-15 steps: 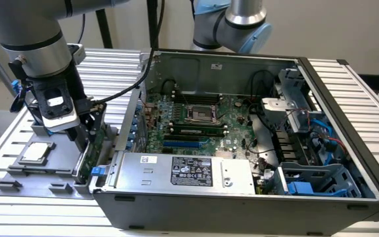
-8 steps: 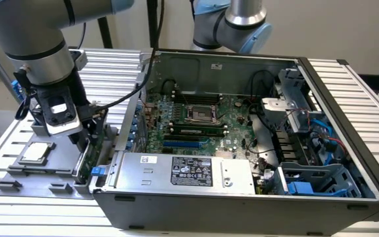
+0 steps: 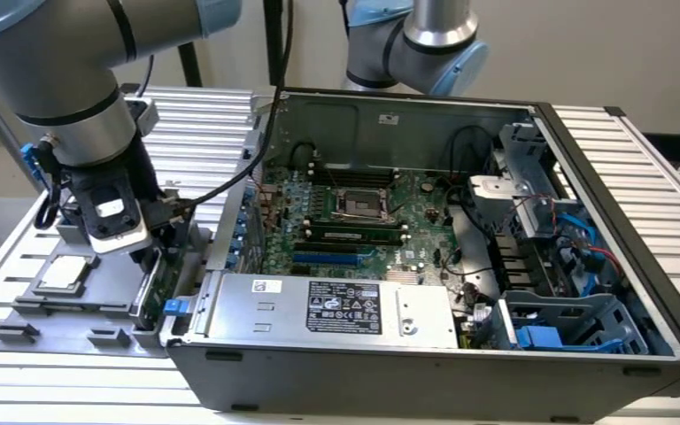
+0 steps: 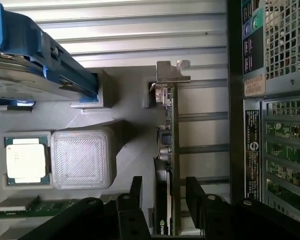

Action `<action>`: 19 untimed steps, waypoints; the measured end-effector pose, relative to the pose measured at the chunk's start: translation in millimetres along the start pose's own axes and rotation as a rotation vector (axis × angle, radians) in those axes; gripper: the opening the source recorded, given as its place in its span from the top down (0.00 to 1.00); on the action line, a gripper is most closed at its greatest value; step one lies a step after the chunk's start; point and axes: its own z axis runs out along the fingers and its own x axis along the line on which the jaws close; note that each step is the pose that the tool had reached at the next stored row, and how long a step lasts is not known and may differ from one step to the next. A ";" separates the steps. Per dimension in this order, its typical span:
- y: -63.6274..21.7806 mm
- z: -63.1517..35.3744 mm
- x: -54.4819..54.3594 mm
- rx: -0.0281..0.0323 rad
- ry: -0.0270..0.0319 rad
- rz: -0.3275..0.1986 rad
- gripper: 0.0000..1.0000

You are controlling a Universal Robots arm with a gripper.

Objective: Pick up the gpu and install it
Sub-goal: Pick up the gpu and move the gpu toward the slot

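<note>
hand [image 4: 165, 186] is hanging open, one of its fingers [image 4: 136, 192] standing on each side of the gpu [image 4: 168, 130], gaps showing, nothing gripped. gpu is standing on edge in a slot of the grey holder [image 4: 115, 107], likely so the jaws can straddle it. cpu [image 4: 24, 160] is sitting in its own pocket nearby. card's near end is hiding under the hand. open case [image 4: 236, 100] is sitting just beside on the slatted tabletop [image 4: 140, 30].

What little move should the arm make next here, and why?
Probably close the gripper on the gpu. Its jaws are open and stand either side of the card, which stands on edge in the grey holder, not yet gripped.
</note>
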 end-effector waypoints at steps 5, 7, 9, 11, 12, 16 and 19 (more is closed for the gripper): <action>-0.3 1.4 0.0 0.0003 0.0001 0.007 0.52; -0.4 2.2 -0.1 0.0004 -0.0002 0.015 0.52; -0.5 3.3 -0.1 0.0007 -0.0004 0.023 0.52; -0.6 4.7 -0.2 0.0009 -0.0005 0.029 0.52; -0.7 5.3 -0.3 0.0010 -0.0006 0.032 0.52; -0.7 7.2 -1.0 0.0011 -0.0006 0.036 0.52; -0.7 8.3 -1.3 0.0013 -0.0006 0.039 0.54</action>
